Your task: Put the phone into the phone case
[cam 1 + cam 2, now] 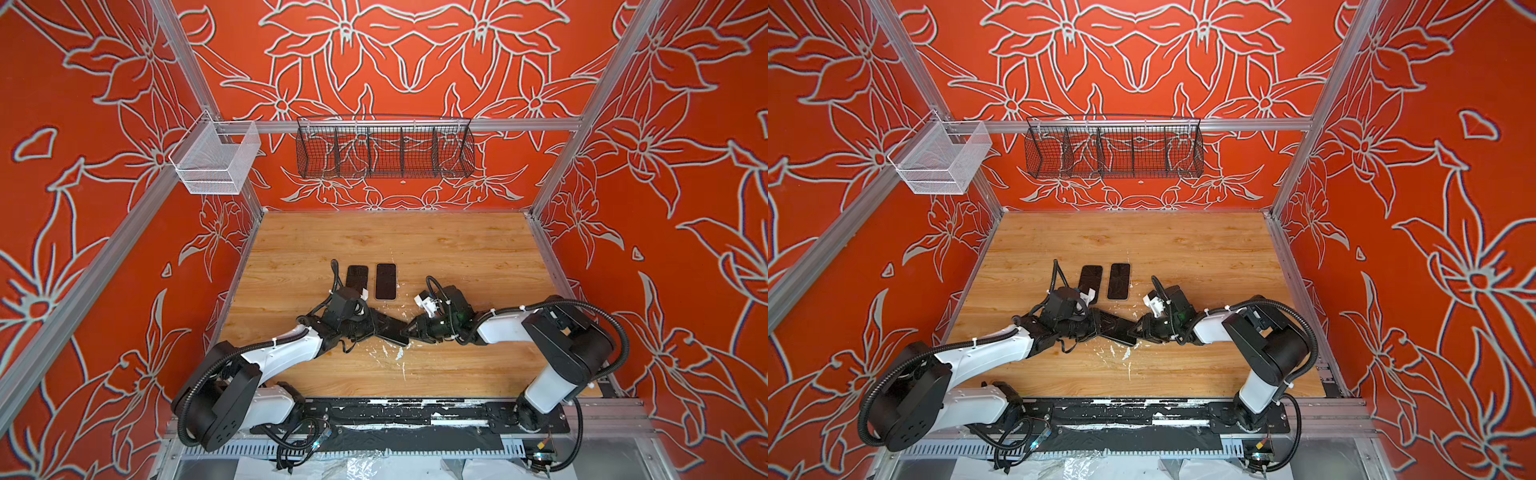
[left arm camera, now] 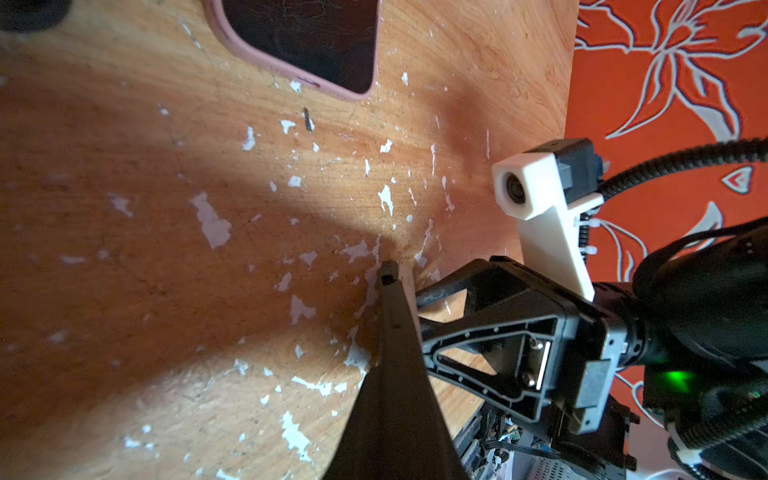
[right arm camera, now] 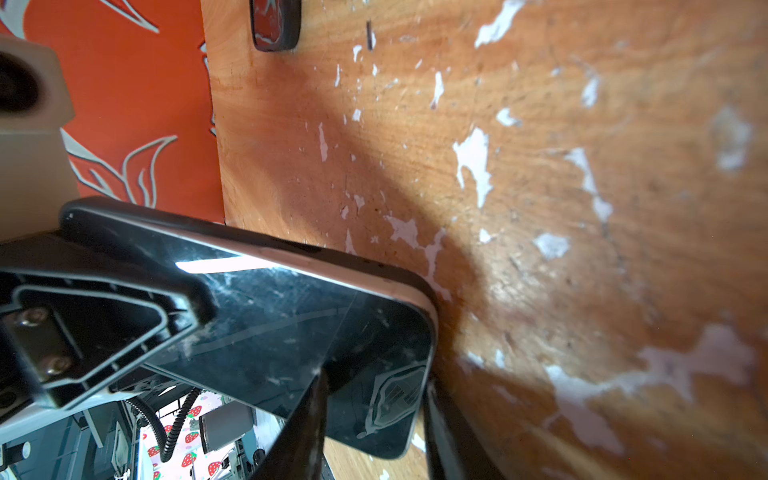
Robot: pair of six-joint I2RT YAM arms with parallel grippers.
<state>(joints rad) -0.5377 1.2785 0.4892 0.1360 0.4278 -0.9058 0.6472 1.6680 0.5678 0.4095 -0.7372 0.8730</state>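
Closest to the right wrist lens, the right gripper (image 3: 376, 378) sets its two dark fingers on either side of one short end of the phone (image 3: 291, 324), a glossy black slab with a pale metal edge. A stretch of glass shows between the fingers, and it cannot be told whether they press on it. At the phone's other end a ribbed black finger (image 3: 104, 316) lies flat on the glass. It belongs to the left gripper (image 1: 382, 327), which looks clamped on the phone.

In both top views the two grippers meet nose to nose over the near middle of the wooden table (image 1: 436, 249), with the phone tilted between them. Whether its lower corner touches the wood cannot be made out. White flecks (image 2: 212, 224) scar the wood beneath.

Farther back, apart from the phone, a pink-rimmed case (image 1: 385, 281) lies flat with a dark inside. Just beside it lies a black-rimmed slab (image 1: 356, 277), partly hidden by the left arm's camera.
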